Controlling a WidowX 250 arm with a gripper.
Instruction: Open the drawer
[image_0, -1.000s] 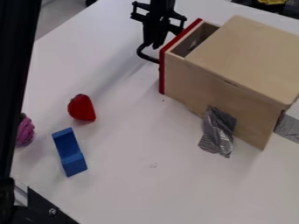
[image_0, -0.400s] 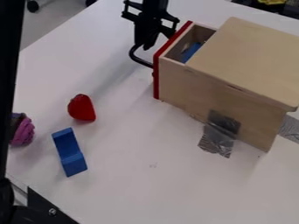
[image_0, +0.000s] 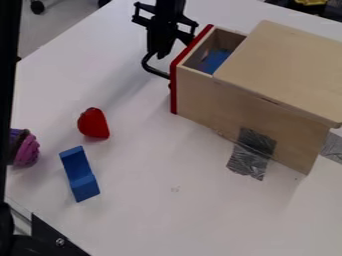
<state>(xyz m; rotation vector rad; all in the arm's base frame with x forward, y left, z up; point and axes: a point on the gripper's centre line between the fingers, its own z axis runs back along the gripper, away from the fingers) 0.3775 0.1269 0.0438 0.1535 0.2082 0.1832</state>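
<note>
At the top centre the black gripper (image_0: 160, 54) hangs down at the drawer's black curved handle (image_0: 154, 70), its tips within the handle's loop. The drawer (image_0: 193, 69) has a red front edge and light wooden sides; it stands partly out of the wooden box (image_0: 287, 70), toward the left. Inside the drawer lies a blue thing (image_0: 214, 60), partly covered by the box's top. Whether the fingers are closed on the handle cannot be made out.
A red strawberry-like toy (image_0: 93, 123), a blue block (image_0: 79, 174) and a purple toy (image_0: 25, 148) lie on the white table (image_0: 160, 160) at the left. Silvery tape (image_0: 251, 153) holds the box's near side. A dark frame runs down the left edge.
The gripper has moved left and slightly down, and the drawer has slid out farther with it. The blue thing inside has come into sight. The tape on the box has shifted a little.
</note>
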